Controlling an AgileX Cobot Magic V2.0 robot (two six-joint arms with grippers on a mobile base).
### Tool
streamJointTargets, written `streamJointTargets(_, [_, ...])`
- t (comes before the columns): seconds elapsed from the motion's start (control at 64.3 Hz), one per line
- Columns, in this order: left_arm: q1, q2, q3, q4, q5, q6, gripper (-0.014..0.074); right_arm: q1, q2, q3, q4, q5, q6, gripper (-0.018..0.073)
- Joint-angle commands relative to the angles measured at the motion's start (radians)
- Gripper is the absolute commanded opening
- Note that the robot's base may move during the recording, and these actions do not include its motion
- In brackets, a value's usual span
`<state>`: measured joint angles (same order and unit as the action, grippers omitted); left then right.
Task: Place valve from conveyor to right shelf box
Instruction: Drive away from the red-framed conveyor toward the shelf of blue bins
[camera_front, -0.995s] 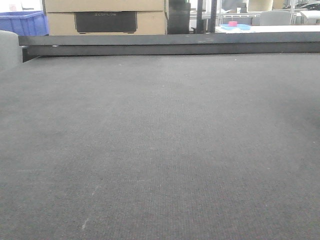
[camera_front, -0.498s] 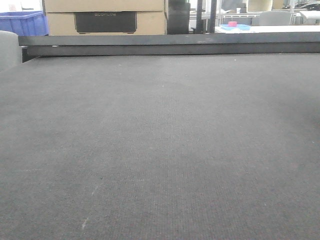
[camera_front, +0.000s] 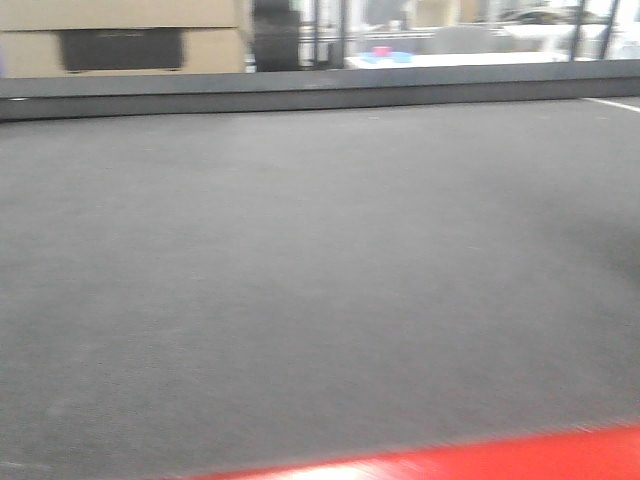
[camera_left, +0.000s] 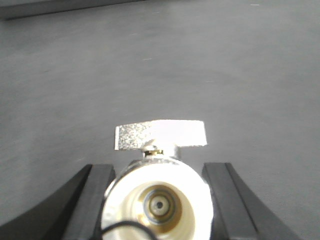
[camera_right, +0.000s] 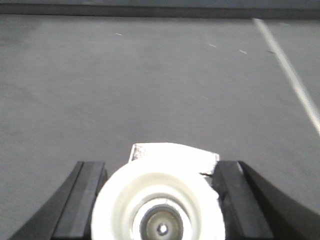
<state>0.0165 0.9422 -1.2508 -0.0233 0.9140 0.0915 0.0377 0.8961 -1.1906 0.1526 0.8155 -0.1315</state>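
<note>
The conveyor (camera_front: 320, 250) is a wide dark grey belt filling the front view, and neither gripper shows there. In the left wrist view my left gripper (camera_left: 159, 167) is shut on a valve (camera_left: 157, 200). Its white round end faces the camera and its flat silver handle (camera_left: 160, 135) lies on top, above the belt (camera_left: 150, 60). In the right wrist view my right gripper (camera_right: 159, 164) is shut on a second valve (camera_right: 157, 205), white end toward the camera, over the belt (camera_right: 150, 75). The right shelf box is out of view.
A black side rail (camera_front: 320, 88) runs along the belt's far edge, and the red frame (camera_front: 500, 462) shows at the bottom. A white line (camera_right: 290, 70) crosses the belt at the right. Behind stand a cardboard box (camera_front: 120, 40) and a white table (camera_front: 430, 60).
The front view has swung to the right and is blurred: the background box and table slid left, the blue bin left the frame, and the red frame came into view below.
</note>
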Motion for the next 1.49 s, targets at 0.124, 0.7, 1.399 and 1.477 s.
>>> streamJointTargets(0.124, [-0.001, -0.011, -0.006, -0.013, -0.049, -0.006, -0.0111, -0.002, -0.012, -0.016, -0.008, -0.069, -0.009, -0.0152])
streamJointTargets(0.7, [-0.001, -0.011, -0.006, -0.013, -0.049, -0.006, -0.0111, -0.002, -0.012, -0.016, -0.008, -0.069, -0.009, -0.0152])
streamJointTargets(1.399, [-0.001, -0.011, -0.006, -0.013, -0.049, -0.006, -0.0111, -0.002, -0.012, -0.016, -0.008, -0.069, -0.009, -0.0152])
streamJointTargets(1.477, [-0.001, -0.011, -0.006, -0.013, -0.049, -0.006, -0.0111, -0.002, -0.012, -0.016, -0.008, -0.069, -0.009, -0.0152])
